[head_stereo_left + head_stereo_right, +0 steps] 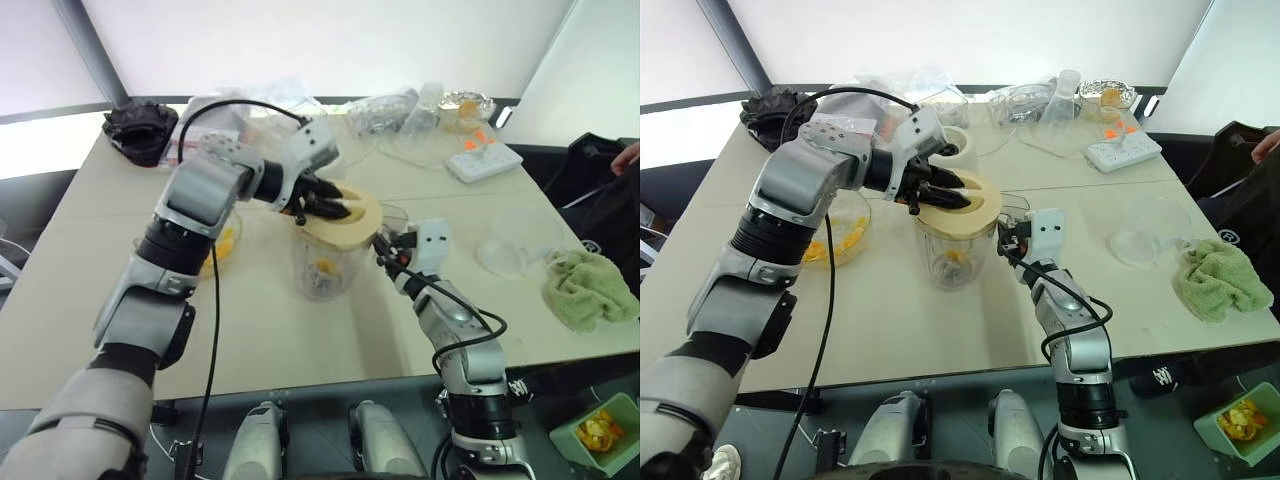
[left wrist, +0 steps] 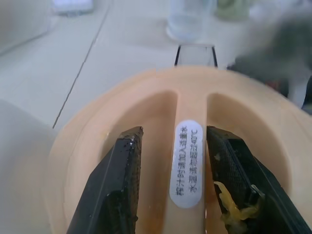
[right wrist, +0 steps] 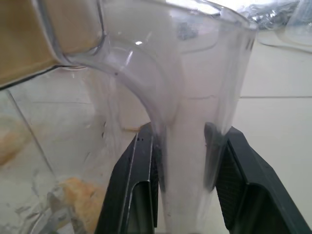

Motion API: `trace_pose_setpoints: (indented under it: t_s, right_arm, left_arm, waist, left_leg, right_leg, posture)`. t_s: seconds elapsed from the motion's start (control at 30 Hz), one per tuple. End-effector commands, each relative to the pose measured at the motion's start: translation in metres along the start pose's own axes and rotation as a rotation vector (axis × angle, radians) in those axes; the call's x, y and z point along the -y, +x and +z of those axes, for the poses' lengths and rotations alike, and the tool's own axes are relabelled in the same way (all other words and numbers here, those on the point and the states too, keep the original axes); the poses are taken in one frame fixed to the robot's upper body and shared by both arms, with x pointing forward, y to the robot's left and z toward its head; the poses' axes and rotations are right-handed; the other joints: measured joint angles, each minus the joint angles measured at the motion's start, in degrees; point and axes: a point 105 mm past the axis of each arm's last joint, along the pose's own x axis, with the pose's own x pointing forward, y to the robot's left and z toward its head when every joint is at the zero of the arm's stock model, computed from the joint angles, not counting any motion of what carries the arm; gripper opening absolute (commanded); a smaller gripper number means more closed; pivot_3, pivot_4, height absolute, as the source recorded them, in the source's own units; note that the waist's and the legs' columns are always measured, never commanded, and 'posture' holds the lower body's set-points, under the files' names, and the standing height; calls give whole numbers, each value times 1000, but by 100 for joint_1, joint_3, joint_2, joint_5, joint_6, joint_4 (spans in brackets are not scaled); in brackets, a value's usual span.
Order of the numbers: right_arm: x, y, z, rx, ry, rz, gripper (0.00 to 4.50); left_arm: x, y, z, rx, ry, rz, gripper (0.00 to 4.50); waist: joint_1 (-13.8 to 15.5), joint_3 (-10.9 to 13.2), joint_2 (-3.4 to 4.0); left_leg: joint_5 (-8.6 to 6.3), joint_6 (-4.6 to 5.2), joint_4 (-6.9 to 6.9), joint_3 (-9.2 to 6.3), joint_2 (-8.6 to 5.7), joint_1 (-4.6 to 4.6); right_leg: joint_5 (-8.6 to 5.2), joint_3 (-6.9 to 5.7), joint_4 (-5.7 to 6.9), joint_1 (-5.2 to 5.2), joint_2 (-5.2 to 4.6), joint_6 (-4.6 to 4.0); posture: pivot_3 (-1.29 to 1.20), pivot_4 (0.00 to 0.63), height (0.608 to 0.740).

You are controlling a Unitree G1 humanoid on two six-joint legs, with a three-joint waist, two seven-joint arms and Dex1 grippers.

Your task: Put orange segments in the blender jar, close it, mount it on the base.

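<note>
Lid (image 1: 962, 212) sits on jar (image 1: 952, 255) mid-table, fruit (image 1: 954, 256) inside. Right gripper (image 1: 385, 250) clamps jar handle. Left gripper (image 1: 335, 207) part-open astride lid's ridge, prob. not gripping. Press lid flat w/ jar steadied.

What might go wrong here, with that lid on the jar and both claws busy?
The lid sits tilted on the jar, so it may not be seated and could pop off. The left gripper straddles the lid's ridge with a gap on each side; lifting away could drag the lid askew. The right gripper clamps the jar's handle; a tug there might tip the jar.
</note>
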Motion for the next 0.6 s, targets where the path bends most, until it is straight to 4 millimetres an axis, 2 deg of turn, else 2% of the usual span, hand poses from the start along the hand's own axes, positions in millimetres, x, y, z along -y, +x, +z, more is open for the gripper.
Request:
trace_pose_setpoints:
  t_s: [0.03,0.23,0.33,0.6]
  right_arm:
    - [-35,-4,52,226,5,165,955]
    - [-35,-4,52,227,5,173,955]
    - [-35,-5,53,229,2,173,955]
    - [-29,-8,53,219,-15,170,955]
  left_arm:
    - [-17,-22,23,191,-8,119,2045]
    - [-30,-39,38,395,-172,193,2045]
    - [-28,-51,38,446,-182,192,2045]
    - [-18,-111,29,546,-227,201,2045]
  waist:
    - [-6,3,-1]
    - [27,9,3]
    - [10,9,3]
    - [-22,17,0]
  left_leg:
    - [0,0,0,-1,0,-3]
    - [0,0,-4,-6,-2,-7]
    - [0,0,-2,-3,-4,-8]
    - [1,-1,-10,-6,-1,-8]
  right_leg:
    - [0,-1,0,-1,0,1]
    - [11,-6,2,-5,2,25]
    - [11,-4,1,-5,-1,25]
    - [12,-5,3,-9,1,25]
  posture:
    - [0,150,740]
    - [0,150,740]
    - [0,150,740]
    - [0,150,740]
